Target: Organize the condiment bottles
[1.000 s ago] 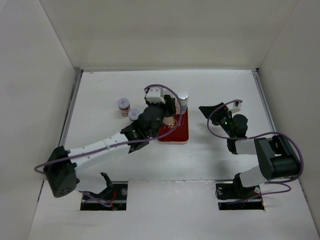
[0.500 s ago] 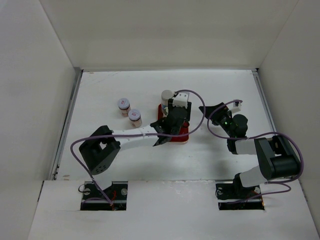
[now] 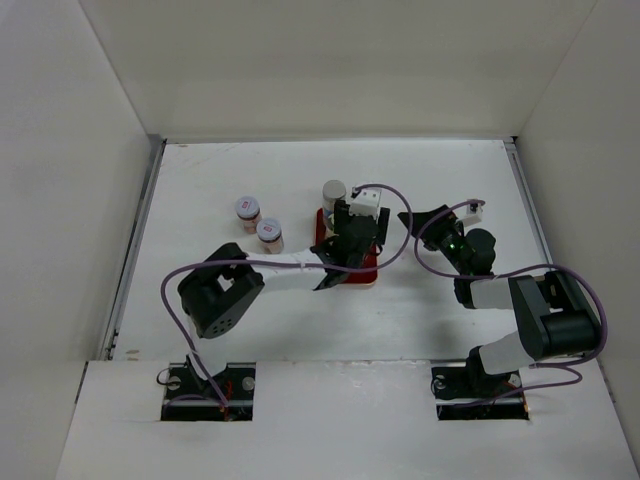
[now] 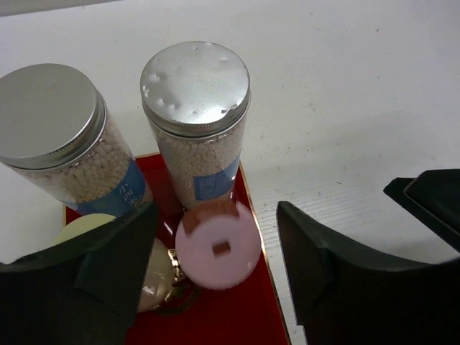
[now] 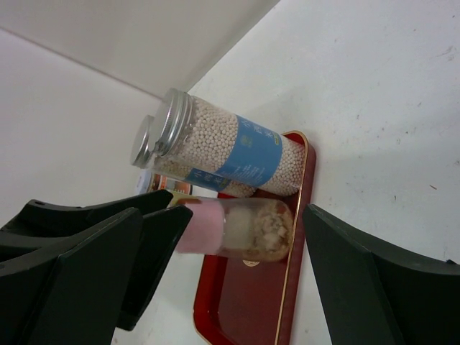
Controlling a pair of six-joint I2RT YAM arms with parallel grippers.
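A red tray (image 4: 237, 316) carries two tall condiment bottles with silver caps (image 4: 195, 93) (image 4: 50, 122) at its far end. In front of them stands a pink-lidded jar (image 4: 218, 244), with a yellow-lidded jar (image 4: 86, 226) to its left. My left gripper (image 4: 217, 210) hangs open over the pink-lidded jar, its fingers clear of the lid on both sides. My right gripper (image 3: 425, 222) is open to the right of the tray (image 3: 362, 272), facing the pink-lidded jar (image 5: 237, 228) with nothing in it.
Two small jars (image 3: 247, 208) (image 3: 269, 230) stand on the white table left of the tray. White walls close in the table at the back and both sides. The left arm's elbow (image 3: 220, 300) is folded near the front.
The left arm has folded its elbow back toward its base, and its wrist has shifted right over the tray. The right arm has not moved.
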